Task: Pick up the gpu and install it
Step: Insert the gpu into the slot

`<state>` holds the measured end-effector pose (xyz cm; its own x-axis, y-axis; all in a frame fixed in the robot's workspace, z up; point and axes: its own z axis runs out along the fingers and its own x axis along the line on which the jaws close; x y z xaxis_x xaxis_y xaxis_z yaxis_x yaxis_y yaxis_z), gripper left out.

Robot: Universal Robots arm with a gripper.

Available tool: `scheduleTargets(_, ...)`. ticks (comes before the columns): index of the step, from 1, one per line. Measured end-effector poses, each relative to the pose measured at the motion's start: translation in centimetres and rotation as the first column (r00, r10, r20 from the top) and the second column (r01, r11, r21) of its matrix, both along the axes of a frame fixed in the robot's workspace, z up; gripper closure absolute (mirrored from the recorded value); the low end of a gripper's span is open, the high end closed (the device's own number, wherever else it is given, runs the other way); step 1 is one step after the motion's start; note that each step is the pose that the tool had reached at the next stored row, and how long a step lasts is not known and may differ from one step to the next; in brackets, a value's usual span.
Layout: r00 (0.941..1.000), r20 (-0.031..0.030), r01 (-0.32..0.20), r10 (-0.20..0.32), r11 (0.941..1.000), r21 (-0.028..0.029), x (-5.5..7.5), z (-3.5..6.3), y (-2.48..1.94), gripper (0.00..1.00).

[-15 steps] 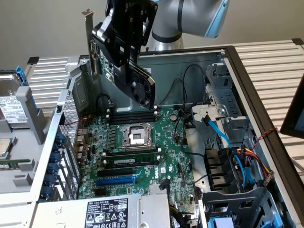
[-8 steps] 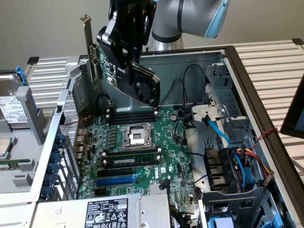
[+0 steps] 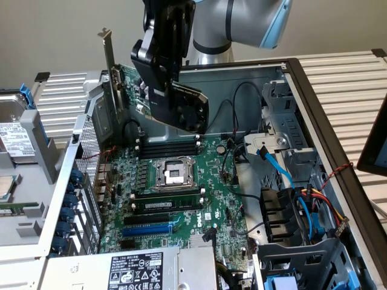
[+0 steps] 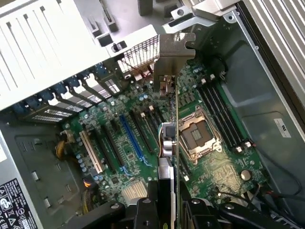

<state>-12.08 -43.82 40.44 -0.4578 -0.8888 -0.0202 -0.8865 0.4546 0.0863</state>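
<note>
My gripper (image 3: 164, 84) is shut on the gpu (image 3: 186, 107), a green card with a black rounded fan shroud and a silver end bracket (image 3: 109, 53). It hangs tilted in the air above the back of the open computer case, over the large green motherboard (image 3: 193, 193). In the wrist view the gpu (image 4: 176, 138) appears edge-on, its bracket (image 4: 174, 51) pointing toward the case's rear slot openings, and the gripper (image 4: 167, 202) clamps the card's near end. The blue expansion slot (image 4: 131, 138) lies on the board beside the card's line, apart from it.
The CPU socket (image 3: 172, 172) and RAM sticks (image 3: 169, 146) sit under the card. A power supply (image 3: 136, 270) lies at the front, a hard drive (image 3: 15, 140) at the exterior view's left, and coloured cables (image 3: 302, 202) and a drive cage at its right.
</note>
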Motion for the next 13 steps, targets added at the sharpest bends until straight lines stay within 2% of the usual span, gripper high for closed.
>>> scheduleTargets(3,0.9985,0.0022,-0.055,0.055,0.9985,0.0000,0.00,-0.14,0.00,0.73)
scheduleTargets(6,0.9940,0.0039,-0.109,0.109,0.9940,-0.0001,0.00,-0.30,0.00,0.73)
scheduleTargets(9,0.9865,0.0054,-0.163,0.163,0.9866,-0.0005,0.00,-0.45,0.00,0.73)
scheduleTargets(13,0.9717,0.0075,-0.236,0.236,0.9717,-0.0009,0.00,-0.66,0.00,0.73)
